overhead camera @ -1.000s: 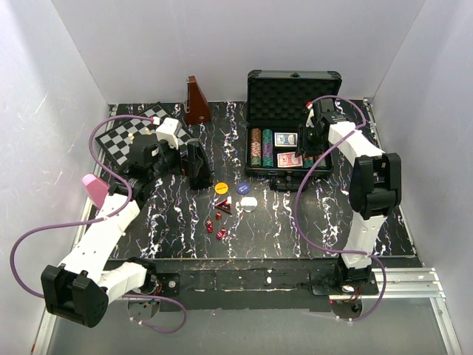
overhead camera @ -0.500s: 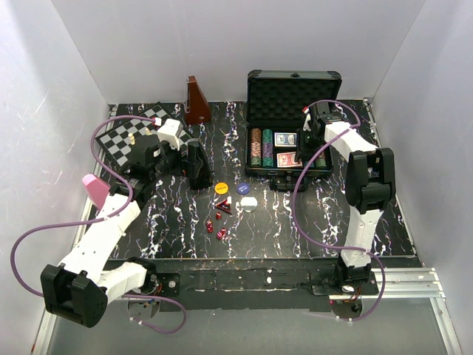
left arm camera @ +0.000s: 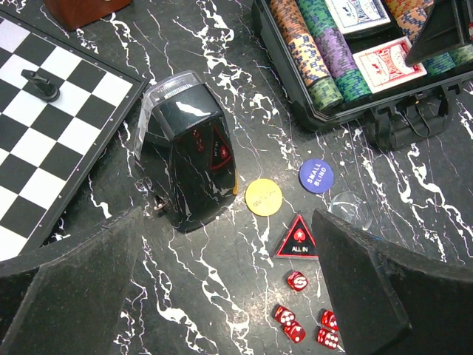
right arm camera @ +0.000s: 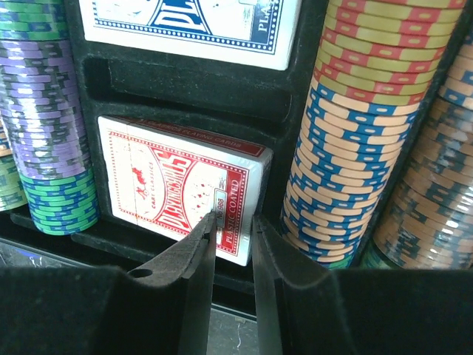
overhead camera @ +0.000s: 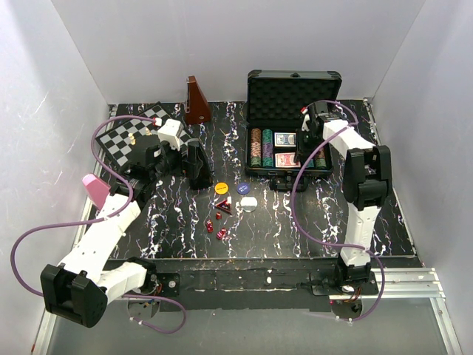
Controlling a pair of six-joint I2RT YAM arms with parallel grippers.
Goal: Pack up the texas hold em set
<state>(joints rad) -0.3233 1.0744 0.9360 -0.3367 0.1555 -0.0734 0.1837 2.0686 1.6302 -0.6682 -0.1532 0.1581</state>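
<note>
The black case [overhead camera: 294,89] stands open at the back right, with chip rows [overhead camera: 261,146], a blue card deck [overhead camera: 286,138] and a red card deck [overhead camera: 288,159] inside. My right gripper [overhead camera: 304,150] hovers in the case. In its wrist view the jaws [right arm camera: 234,222] are almost shut and hold nothing, just over the near right corner of the red deck [right arm camera: 170,185], beside a chip row [right arm camera: 347,148]. My left gripper [left arm camera: 236,296] is wide open and empty above the table. Ahead of it lie a yellow button [left arm camera: 264,197], a blue button [left arm camera: 316,175], a clear button [left arm camera: 349,209], an "ALL IN" triangle [left arm camera: 298,239] and several red dice [left arm camera: 295,329].
A glossy black box [left arm camera: 188,159] stands on the table just right of the chessboard [overhead camera: 133,137], which carries a chess piece [left arm camera: 41,83]. The brown pyramid [overhead camera: 196,102] is at the back. A pink object [overhead camera: 94,188] lies at the left wall.
The right arm has drawn in, and its gripper has come down slightly over the case. The red deck now lies flatter in its slot. The left arm has barely moved.
</note>
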